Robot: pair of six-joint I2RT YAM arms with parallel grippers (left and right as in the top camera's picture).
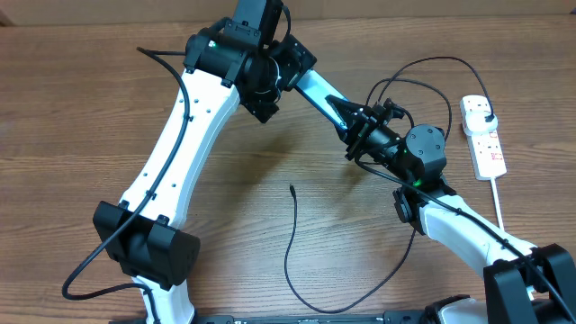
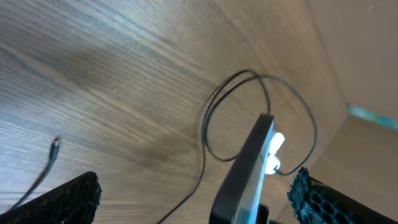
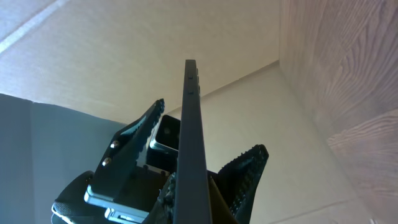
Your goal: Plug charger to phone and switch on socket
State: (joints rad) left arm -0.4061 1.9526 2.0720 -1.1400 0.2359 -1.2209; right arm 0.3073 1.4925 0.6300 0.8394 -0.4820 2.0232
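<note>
- While raised off the tabletop (image 1: 99, 99), the phone (image 1: 315, 90) is held edge-on between the two arms, and its light-blue face shows from overhead.
- On the right gripper (image 1: 349, 126), the fingers are closed on one end of the phone.
- On the left gripper (image 1: 274, 85), the fingers (image 2: 74, 199) stand wide open on either side of the phone's other end, with clear gaps in the left wrist view.
- The charger (image 1: 288, 252) lies loose on the tabletop. Its small tip (image 1: 292, 187) is free, below the phone and well apart from it.
- The cable loops behind the right arm toward the socket (image 1: 490, 148).
- The socket lies flat at the right edge, apart from both arms. The switch position cannot be told.
</note>
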